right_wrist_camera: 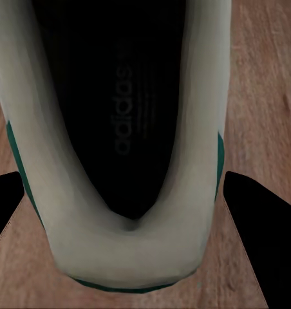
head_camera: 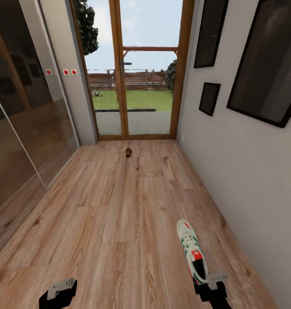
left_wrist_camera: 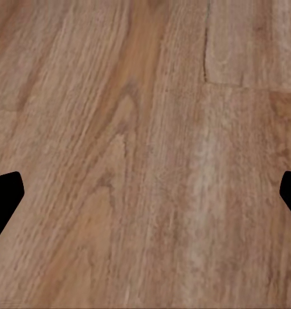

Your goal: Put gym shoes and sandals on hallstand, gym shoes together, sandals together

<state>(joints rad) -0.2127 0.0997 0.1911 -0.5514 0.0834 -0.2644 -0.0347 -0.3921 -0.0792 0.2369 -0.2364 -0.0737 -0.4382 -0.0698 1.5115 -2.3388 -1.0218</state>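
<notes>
Wood-plank floor (head_camera: 119,214), glazed door (head_camera: 134,68) to garden, dark frames (head_camera: 265,64), perhaps mirrored wardrobe (head_camera: 21,120)

Hidden, cropped and unresolved parts of my view along the corridor.

My right gripper (head_camera: 210,286) covers the heel of the gym shoe (head_camera: 191,249) in the head view, and the lower edge cuts off my arm behind it. In the right wrist view the shoe (right_wrist_camera: 129,257) runs out past the picture's edge, toe unseen; my fingertips (right_wrist_camera: 261,232) show only as dark corners, as do those of my left gripper (left_wrist_camera: 145,193). A small brown object (head_camera: 128,152) near the glass door (head_camera: 132,73) is too small to identify.
</notes>
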